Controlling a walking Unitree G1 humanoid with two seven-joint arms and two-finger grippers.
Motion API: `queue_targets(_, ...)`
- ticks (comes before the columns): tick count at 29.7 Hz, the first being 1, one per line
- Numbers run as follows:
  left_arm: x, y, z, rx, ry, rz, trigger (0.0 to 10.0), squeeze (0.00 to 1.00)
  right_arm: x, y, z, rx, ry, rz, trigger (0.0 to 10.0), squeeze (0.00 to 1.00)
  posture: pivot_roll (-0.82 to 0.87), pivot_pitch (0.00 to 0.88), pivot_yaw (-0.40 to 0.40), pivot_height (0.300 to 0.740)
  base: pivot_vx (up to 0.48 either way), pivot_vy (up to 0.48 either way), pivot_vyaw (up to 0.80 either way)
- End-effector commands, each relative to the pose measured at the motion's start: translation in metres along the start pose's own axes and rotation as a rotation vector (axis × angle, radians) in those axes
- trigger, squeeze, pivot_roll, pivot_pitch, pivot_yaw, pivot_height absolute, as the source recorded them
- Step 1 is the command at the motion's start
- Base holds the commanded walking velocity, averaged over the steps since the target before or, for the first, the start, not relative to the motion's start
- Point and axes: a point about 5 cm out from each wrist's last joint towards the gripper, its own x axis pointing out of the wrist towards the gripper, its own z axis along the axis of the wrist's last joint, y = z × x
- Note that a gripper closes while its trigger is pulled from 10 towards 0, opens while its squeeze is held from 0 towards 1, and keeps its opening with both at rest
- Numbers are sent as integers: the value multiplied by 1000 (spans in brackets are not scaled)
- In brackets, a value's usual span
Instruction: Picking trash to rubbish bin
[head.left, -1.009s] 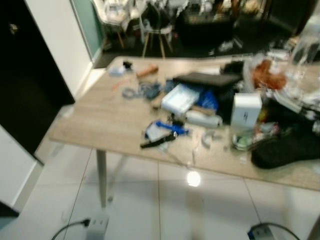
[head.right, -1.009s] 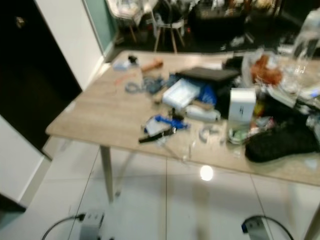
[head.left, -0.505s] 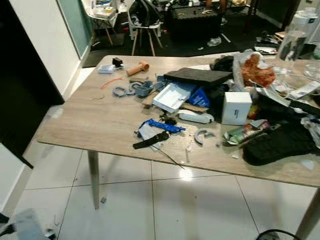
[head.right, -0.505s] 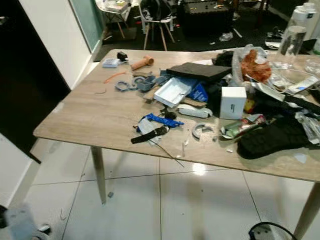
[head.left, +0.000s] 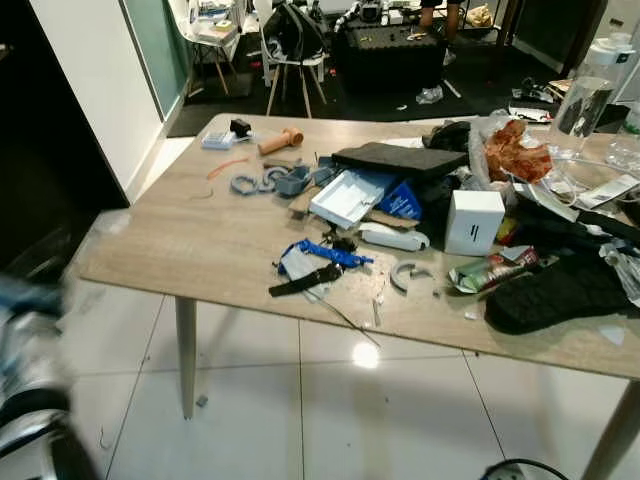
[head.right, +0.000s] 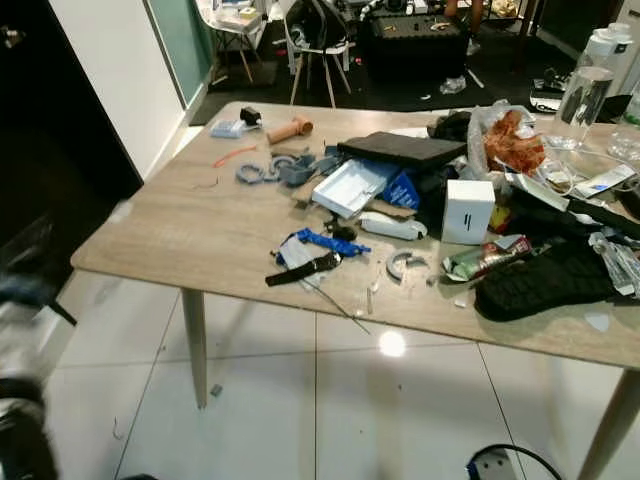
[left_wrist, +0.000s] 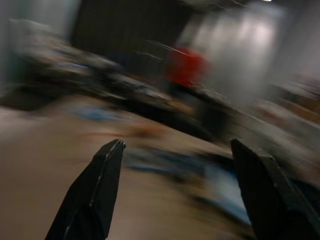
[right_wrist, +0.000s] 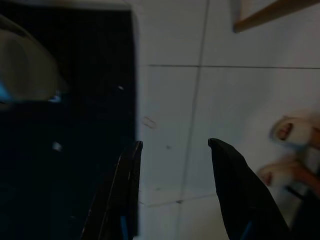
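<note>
Standing before a wooden desk (head.left: 190, 240) cluttered with trash, on white floor tiles (head.left: 330, 410). Landmark: white box (head.left: 473, 222), upright on the desk. Just beside the box toward the robot lies a crushed green wrapper (head.left: 485, 272); a black mesh item (head.left: 560, 292) sits right of the wrapper at the near desk edge. Left of the box: a white tube (head.left: 393, 238), then an open white tray (head.left: 348, 195) and blue packet (head.left: 402, 200). Behind the box, a flat black pad (head.left: 400, 158) and a clear bag with orange contents (head.left: 517, 152). Well left of the box, near the front edge, blue scraps (head.left: 325, 253) and a black strap (head.left: 304, 281) lie touching. A clear bottle (head.left: 582, 100) stands far behind the box on the right. A tan cylinder (head.left: 278, 140) lies at the far left corner.

Left gripper (left_wrist: 175, 150) is raised toward the desk, fingers (left_wrist: 102, 180) spread wide, nothing between them; view blurred. Right gripper (right_wrist: 172, 145) points down at floor tiles beside a dark panel (right_wrist: 65, 125), fingers parted, empty.
</note>
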Motion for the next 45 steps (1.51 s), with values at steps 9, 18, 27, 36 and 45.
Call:
queue_targets(9,23,-70,-67,127,228,-272,10000,0,-1,12,-8,5,31,50,10000,0,-101,37,97,740,0,0,-339)
queue_targets(18,31,-78,-82,347,302,-73,10000,0,-1,14,-9,1,33,59,10000,0,-110,35,96,740,0,0,-759)
queue_targets(27,30,-61,-80,597,336,79,10000,0,-1,16,-7,-22,20,70,10000,0,-113,29,100,740,0,0,-450)
queue_targets(36,20,-32,-52,587,445,-91,10000,0,-1,18,-11,-68,50,90,10000,0,-106,26,92,740,0,0,0)
queue_targets(45,-6,7,-30,588,663,-125,10000,0,-1,19,-13,-82,57,103,10000,0,-98,33,96,740,0,0,0)
